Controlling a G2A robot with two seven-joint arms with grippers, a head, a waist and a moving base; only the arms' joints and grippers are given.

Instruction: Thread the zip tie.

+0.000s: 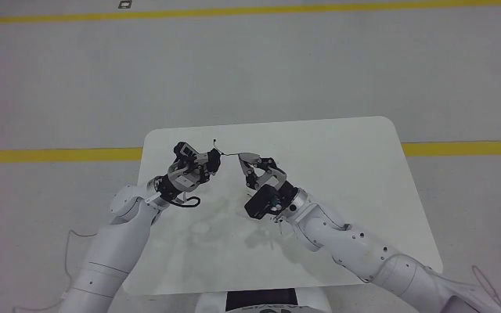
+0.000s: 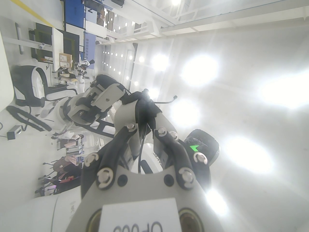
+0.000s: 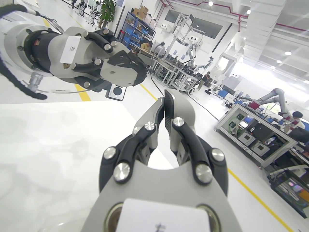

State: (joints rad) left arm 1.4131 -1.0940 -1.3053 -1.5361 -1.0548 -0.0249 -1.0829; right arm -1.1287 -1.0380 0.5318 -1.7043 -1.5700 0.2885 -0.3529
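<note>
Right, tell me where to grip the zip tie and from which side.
Take the zip tie by its thin free strap, near the tip, coming from the right arm's side. The left gripper pins the other end, so the strap juts out over the table toward the right gripper, whose shut fingertips seem to meet it there.

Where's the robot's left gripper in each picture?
Top view: left gripper over the table's left part, tips toward the right gripper.
Left wrist view: left gripper near, central, shut on the zip tie.
Right wrist view: left gripper farther off, above the table.
Shared: yellow floor line.
</note>
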